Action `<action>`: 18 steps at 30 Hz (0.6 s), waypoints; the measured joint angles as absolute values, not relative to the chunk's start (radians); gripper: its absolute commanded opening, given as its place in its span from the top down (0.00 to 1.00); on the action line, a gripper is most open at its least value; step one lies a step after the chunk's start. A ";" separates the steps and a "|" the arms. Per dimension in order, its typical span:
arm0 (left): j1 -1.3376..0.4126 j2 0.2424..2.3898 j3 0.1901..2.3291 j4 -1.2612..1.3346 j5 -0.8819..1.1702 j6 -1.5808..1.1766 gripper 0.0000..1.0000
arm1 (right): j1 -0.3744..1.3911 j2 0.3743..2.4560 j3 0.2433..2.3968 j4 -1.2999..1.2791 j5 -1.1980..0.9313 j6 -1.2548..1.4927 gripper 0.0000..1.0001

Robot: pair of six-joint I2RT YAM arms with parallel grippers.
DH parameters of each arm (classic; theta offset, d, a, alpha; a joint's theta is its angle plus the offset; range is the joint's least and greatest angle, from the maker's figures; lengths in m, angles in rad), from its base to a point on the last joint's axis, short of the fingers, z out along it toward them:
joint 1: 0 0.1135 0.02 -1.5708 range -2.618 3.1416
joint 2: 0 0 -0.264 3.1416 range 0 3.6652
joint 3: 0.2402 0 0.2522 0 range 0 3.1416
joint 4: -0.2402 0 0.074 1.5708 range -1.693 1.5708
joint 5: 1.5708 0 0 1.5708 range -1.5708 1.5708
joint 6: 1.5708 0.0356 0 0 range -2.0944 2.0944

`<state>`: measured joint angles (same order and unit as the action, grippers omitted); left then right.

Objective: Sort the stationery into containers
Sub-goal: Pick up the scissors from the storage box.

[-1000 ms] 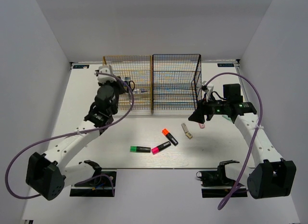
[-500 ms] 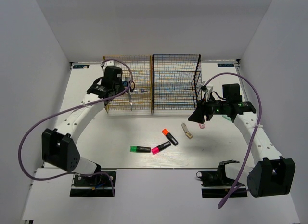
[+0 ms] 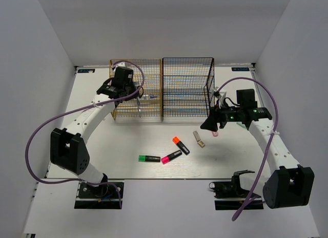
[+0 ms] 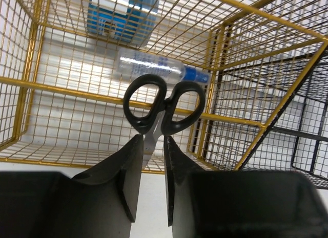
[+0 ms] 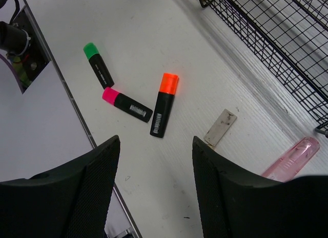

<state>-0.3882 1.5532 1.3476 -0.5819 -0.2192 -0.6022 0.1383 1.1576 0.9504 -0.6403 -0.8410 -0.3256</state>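
Scissors (image 4: 166, 102): far left, handles up against golden-yellow rack's (image 4: 77, 89) front, blades between left gripper's (image 4: 152, 143) narrowly parted fingers (clamped or merely flanked, cannot tell). Right gripper (image 5: 156, 141): gapes wide, holds nothing, hovers over table (image 5: 154, 23) beside black rack (image 5: 266, 48), with highlighters (image 5: 165, 105), beige piece (image 5: 220, 127) and pink piece (image 5: 292, 156) below.

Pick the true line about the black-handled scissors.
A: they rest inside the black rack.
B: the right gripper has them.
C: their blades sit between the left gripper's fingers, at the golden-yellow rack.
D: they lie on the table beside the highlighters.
C: the left wrist view shows the blades of the scissors between the fingers of the left gripper, handles against the mesh of the golden-yellow rack.
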 measured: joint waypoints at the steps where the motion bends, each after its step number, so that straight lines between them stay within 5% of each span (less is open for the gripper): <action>1: -0.388 1.553 1.348 -0.571 -0.217 -0.603 0.64 | 0.138 1.160 0.950 -0.642 -0.841 -0.326 0.38; 18: -0.388 1.613 1.355 -0.483 -0.203 -0.563 0.56 | 0.139 1.176 0.950 -0.655 -0.842 -0.345 0.38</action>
<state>-0.3882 1.6127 1.3548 -0.4828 -0.2028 -0.5632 0.1394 1.1763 0.9504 -0.6548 -0.8421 -0.3450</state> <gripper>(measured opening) 0.442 0.616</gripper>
